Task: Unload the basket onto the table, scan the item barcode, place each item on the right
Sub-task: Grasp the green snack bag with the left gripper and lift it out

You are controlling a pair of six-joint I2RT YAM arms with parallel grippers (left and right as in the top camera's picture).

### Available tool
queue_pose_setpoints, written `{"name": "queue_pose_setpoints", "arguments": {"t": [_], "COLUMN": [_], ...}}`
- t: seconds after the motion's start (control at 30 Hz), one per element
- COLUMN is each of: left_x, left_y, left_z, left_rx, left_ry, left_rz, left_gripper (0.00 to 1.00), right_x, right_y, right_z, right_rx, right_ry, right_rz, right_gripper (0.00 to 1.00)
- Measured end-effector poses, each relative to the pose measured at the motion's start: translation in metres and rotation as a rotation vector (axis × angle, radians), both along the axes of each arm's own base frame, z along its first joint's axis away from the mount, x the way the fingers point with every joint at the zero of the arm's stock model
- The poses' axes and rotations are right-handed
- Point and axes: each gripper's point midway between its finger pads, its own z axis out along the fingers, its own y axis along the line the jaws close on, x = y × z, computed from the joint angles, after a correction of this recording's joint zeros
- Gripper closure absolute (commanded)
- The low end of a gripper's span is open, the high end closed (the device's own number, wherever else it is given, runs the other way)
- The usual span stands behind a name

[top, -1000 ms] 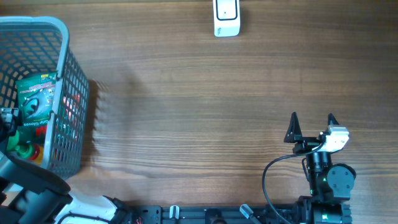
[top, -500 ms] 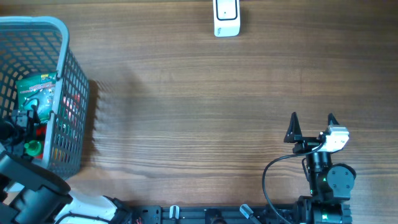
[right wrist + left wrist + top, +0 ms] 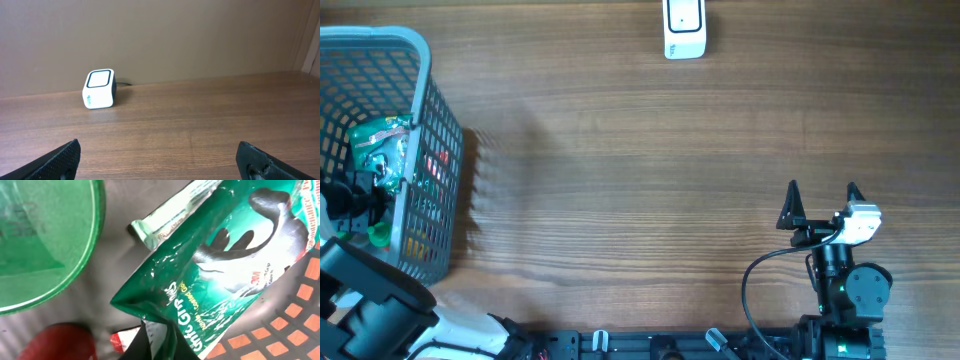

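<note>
— Wooden worktop (image 3: 640,150), basket (image 3: 425,60) at left: where was the glove packet (image 3: 225,280)?
— Inside, pinched by the left fingers (image 3: 147,342); right fingers (image 3: 60,157) stood wide. A reach down into the basket seemed wisest.

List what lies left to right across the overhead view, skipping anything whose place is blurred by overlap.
The grey basket with the green glove packet inside → white scanner → right arm's fingers.
</note>
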Motion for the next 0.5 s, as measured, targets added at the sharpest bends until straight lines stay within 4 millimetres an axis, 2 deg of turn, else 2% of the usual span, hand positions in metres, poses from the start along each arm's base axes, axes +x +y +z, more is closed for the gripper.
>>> {"name": "queue_pose_setpoints", "arguments": {"t": [0.13,0.23,0.33,0.5], "left_x": [0.002,0.013,0.032,0.052], "left_y": [0.000,0.002,0.010,0.014], "left_z": [0.001,0.013,0.043,0.118], "left_rx": [-0.002,-0.003,0.026,0.133], "left_ry": [-0.010,-0.059,-0.156,-0.338], "left_rz": [-0.001,-0.010,-0.027,-0.064], "left_gripper": [0.96,0.96,0.96,0.96], "right_x": [0.000,0.000,0.000,0.000], "right_y": [0.000,0.000,0.000,0.000], "right_z": [0.000,0.000,0.000,0.000], "right_rx": [0.000,0.000,0.000,0.000], "right_ry": [0.000,0.000,0.000,0.000], "right_rz": [0.000,0.000,0.000,0.000], "right_gripper": [0.00,0.00,0.00,0.00]}}
